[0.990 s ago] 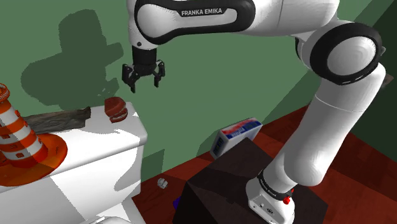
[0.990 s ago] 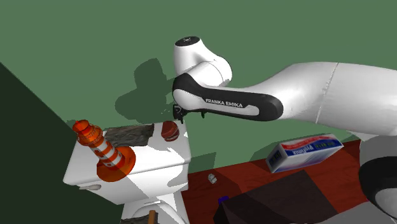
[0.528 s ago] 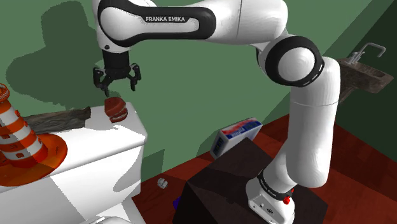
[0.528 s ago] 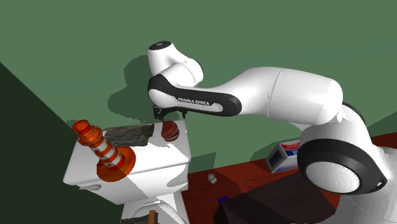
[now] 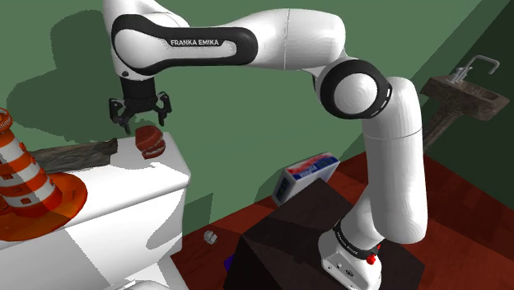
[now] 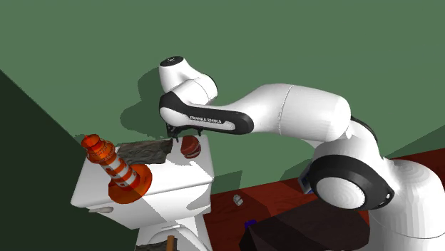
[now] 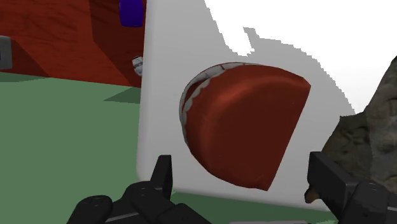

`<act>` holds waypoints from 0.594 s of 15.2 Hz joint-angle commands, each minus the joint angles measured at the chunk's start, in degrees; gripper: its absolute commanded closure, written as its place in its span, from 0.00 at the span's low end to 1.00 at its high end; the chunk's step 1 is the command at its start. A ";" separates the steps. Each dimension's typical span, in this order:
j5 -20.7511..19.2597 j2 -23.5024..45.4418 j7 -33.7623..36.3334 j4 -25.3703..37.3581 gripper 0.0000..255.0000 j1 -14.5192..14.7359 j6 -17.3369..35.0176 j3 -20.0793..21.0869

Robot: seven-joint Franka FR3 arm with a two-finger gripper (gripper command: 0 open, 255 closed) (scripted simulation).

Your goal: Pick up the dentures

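Note:
The dentures (image 5: pixel 151 140) are a dark red rounded lump with a pale toothed edge, lying on the white toilet tank lid (image 5: pixel 123 185) near the green wall. They also appear in the second exterior view as the dentures (image 6: pixel 190 146) and close up as the dentures (image 7: pixel 242 130). My black gripper (image 5: pixel 140 121) hangs open just above them, slightly toward the shoulder view's left. In the wrist view the open gripper (image 7: pixel 245 181) has its fingers (image 7: pixel 162 175) apart, with the dentures beyond them and untouched.
A dark rough rock-like slab (image 5: pixel 70 154) lies on the lid beside the dentures. An orange-and-white striped cone (image 5: pixel 29 185) stands further along. A blue-and-white box (image 5: pixel 306 173) leans by the wall on the red floor, near a small grey object (image 5: pixel 210 237). The dark stand (image 5: pixel 317 243) is below.
The arm has swung toward the shoulder view's left and come down, bringing the open gripper from beside the tank's edge to just over the dentures.

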 commanded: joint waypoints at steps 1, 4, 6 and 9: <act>-0.10 0.18 0.08 -1.82 0.00 -0.19 1.99 -0.07; -0.07 0.06 0.07 -1.97 1.00 -0.24 2.02 -0.06; -0.08 0.12 0.07 -1.89 1.00 -0.22 2.00 -0.07; -0.08 0.09 0.08 -1.91 1.00 -0.21 1.99 -0.06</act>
